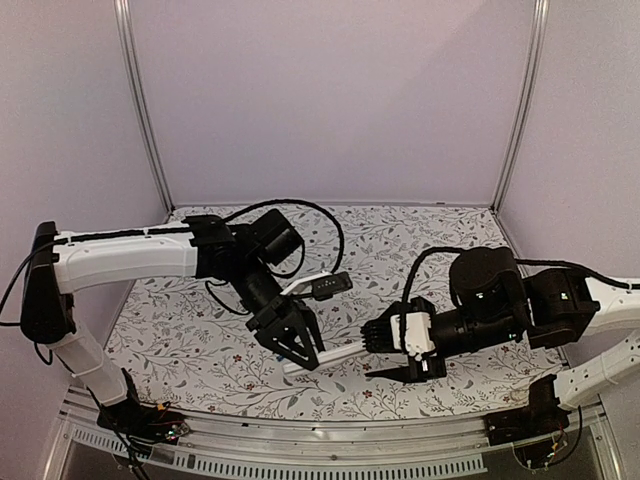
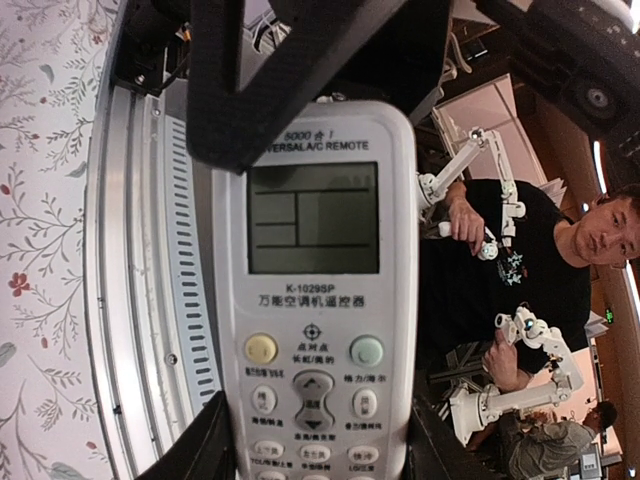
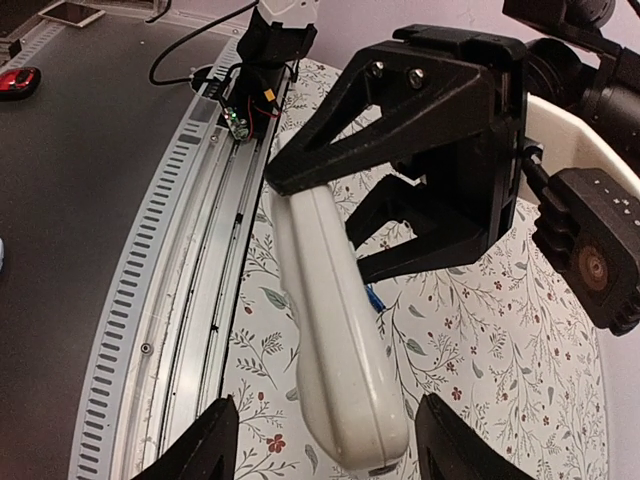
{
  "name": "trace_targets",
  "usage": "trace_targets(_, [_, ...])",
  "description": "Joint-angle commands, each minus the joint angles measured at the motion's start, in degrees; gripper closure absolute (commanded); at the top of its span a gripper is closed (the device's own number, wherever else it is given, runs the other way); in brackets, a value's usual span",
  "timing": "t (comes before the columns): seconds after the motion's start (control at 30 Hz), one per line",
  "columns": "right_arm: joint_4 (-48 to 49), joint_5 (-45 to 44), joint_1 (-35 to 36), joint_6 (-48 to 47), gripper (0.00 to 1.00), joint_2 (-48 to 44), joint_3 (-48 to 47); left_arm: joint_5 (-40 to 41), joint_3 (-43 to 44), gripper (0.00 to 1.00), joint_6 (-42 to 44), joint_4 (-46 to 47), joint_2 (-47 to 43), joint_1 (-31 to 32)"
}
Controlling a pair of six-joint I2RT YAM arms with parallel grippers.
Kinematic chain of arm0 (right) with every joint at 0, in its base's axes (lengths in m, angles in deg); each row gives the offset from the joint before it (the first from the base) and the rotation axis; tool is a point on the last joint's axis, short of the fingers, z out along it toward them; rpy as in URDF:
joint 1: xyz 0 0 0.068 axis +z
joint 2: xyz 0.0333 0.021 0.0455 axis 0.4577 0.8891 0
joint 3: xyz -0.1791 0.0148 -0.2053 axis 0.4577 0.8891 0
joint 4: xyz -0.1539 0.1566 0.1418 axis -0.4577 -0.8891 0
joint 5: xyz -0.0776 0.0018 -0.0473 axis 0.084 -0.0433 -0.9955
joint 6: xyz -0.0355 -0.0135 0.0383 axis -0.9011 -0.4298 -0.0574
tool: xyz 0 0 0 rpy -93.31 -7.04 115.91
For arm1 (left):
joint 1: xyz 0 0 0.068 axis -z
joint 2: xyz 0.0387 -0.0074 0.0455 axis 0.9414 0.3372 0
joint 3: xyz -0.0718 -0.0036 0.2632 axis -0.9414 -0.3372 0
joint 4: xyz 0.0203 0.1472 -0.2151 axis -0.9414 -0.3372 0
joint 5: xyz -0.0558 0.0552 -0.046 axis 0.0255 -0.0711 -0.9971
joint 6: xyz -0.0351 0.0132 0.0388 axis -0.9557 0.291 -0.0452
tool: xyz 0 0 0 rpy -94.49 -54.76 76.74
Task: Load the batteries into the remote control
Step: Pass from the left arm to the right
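My left gripper is shut on the white remote control and holds it above the table, pointing right. In the left wrist view the remote shows its screen and button face, clamped between my fingers. My right gripper is open, with its fingers well apart on either side of the remote's free end, not touching it. A bit of the blue battery shows on the cloth behind the remote. The black battery is not in view. The battery bay is hidden.
The floral tablecloth covers the table. A slotted aluminium rail runs along the near edge, close under the remote. The left gripper's body fills the space just beyond the remote. Pale walls enclose the back and sides.
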Motion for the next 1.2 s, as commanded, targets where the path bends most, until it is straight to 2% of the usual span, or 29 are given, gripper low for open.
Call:
trace_targets(0.0, [-1.96,1.36,0.71,-0.34,0.42,0.91,-1.85,-2.69,1.68,0.69,1.51,-0.90,0.53,0.55])
trace_targets(0.17, [-0.02,2.56,0.65,0.24,0.51,2.07,-2.28,-2.38,2.00,0.69,1.82,-0.86,1.04,0.56])
trace_targets(0.43, [1.58,6.01,0.66,0.95,0.51,1.71,-2.57,-4.49,2.98,0.69,1.48,-0.90,2.91,0.58])
trace_targets(0.57, [1.25,6.79,0.67,0.51,0.54,2.09,-3.10,-5.02,4.14,0.69,1.99,-2.27,3.76,0.60])
trace_targets(0.77, [1.10,6.84,0.71,-0.08,0.65,3.01,-3.37,-5.12,5.78,0.69,3.22,-4.00,5.49,0.69])
trace_targets(0.9, [1.28,6.37,0.71,0.18,0.81,3.57,-3.41,-4.88,6.52,0.67,4.46,-4.97,6.26,0.52])
trace_targets(1.03, [1.18,5.19,0.67,1.46,0.99,3.99,-2.98,-3.50,6.22,0.49,4.68,-4.35,4.87,-0.68])
trace_targets(1.07, [1.21,4.79,0.70,1.73,1.00,3.89,-2.81,-2.66,5.76,0.42,3.62,-3.09,4.02,-1.15])
trace_targets(1.13, [1.20,4.01,0.51,2.55,1.00,3.61,-2.53,0.27,3.98,0.21,0.48,0.68,1.47,-2.62])
trace_targets(1.17, [1.20,3.99,0.16,3.15,1.00,3.45,-2.42,1.83,2.88,0.14,-1.45,2.84,-0.31,-3.55])
